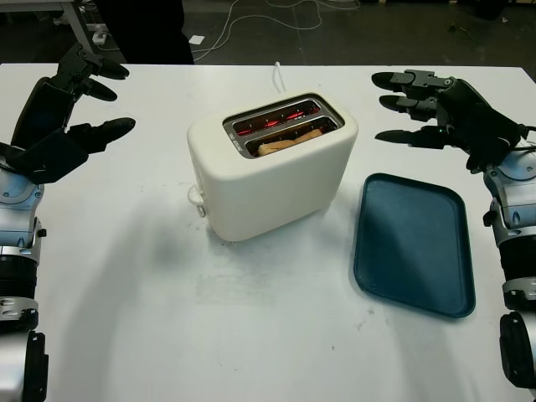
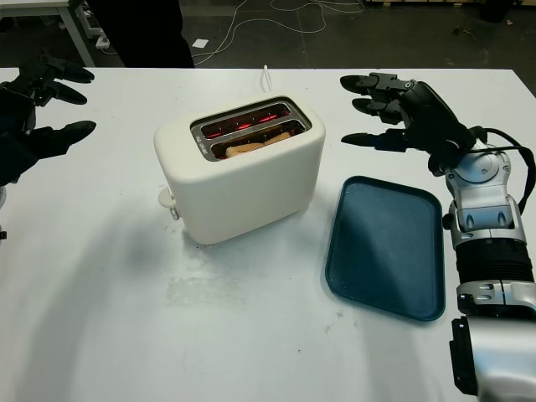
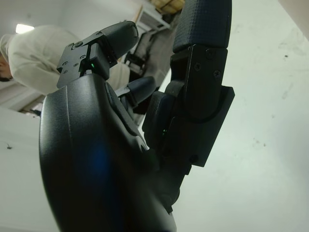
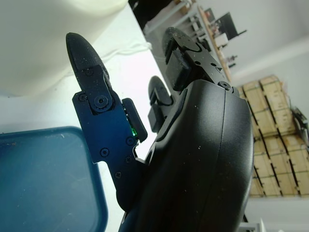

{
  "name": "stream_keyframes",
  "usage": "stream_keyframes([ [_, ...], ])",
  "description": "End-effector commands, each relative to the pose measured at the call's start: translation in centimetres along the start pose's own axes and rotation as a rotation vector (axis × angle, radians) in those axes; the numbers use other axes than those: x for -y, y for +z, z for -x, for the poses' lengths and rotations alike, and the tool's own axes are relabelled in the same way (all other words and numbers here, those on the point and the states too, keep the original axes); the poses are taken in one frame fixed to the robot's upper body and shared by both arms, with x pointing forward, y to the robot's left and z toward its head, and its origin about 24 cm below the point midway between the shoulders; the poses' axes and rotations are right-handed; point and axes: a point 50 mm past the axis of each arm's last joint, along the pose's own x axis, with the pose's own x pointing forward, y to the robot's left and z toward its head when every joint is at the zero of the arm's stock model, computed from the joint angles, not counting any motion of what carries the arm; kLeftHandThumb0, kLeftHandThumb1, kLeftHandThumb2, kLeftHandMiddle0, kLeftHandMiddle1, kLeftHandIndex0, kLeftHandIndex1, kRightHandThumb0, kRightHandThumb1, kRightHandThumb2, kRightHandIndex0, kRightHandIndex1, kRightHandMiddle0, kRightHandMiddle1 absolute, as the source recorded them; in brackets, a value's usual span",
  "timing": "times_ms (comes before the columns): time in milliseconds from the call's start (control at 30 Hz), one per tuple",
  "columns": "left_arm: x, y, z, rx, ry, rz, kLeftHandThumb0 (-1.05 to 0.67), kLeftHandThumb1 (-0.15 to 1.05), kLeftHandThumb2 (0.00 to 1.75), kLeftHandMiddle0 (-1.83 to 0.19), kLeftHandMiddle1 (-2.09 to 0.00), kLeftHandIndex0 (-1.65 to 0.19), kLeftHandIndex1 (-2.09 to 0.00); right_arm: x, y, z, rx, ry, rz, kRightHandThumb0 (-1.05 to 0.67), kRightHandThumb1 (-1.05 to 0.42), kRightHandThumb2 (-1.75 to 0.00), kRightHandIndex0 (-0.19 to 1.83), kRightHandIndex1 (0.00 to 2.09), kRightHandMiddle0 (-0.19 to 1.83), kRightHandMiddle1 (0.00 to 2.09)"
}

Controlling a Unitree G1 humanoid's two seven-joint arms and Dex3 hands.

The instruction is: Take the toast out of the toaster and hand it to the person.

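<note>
- table (image 1: 251, 335): white; toaster near the middle, tray to its right; a white cord (image 1: 277, 77) runs off behind the toaster
- toaster (image 1: 272, 172): cream, upright, set at an angle; both slots glow red inside, so I judge it's on or only just finished
- tray (image 1: 412, 243): dark blue, nothing on it; just beside the toaster, not touching
- left hand (image 1: 79, 100): raised over the table's far left, well apart from the toaster; open, holding nothing; thumb pointing in toward the toaster
- right hand (image 2: 394, 113): raised to the right of the toaster, above the tray's far end; open, nothing in it; fingertips aimed at the toaster's top but clear of it
- toast (image 1: 289, 141): sits low in the nearer slot; only its top edge shows; far slot looks bare as far as I can tell
- person (image 3: 34, 58): in a light top, seen past the left hand in the left wrist view; dark clothing also at the far edge of the table
- progress: I'd call it step zero; nothing grasped; pulling the toast and the handover both left; right hand looks best placed to reach in
</note>
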Motion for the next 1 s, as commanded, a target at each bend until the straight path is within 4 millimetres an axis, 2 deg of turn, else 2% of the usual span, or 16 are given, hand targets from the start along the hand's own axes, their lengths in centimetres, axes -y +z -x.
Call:
stream_keyframes([
  [0,-0.04,-0.11,0.24,0.004,0.003,0.002,-1.05,0.92,0.24,0.0,-1.45,0.0,-1.27,0.15,0.07,0.05,0.001,-0.01,0.002,-0.57,-0.76,0.0,0.48,0.01,0.49,0.0],
  [967,-0.05,-0.11,0.18,-0.01,0.004,0.016,-1.05,0.92,0.22,0.0,-1.43,0.0,-1.27,0.13,-0.01,-0.02,0.005,-0.001,-0.018,-0.56,-0.76,0.0,0.47,0.0,0.48,0.0],
])
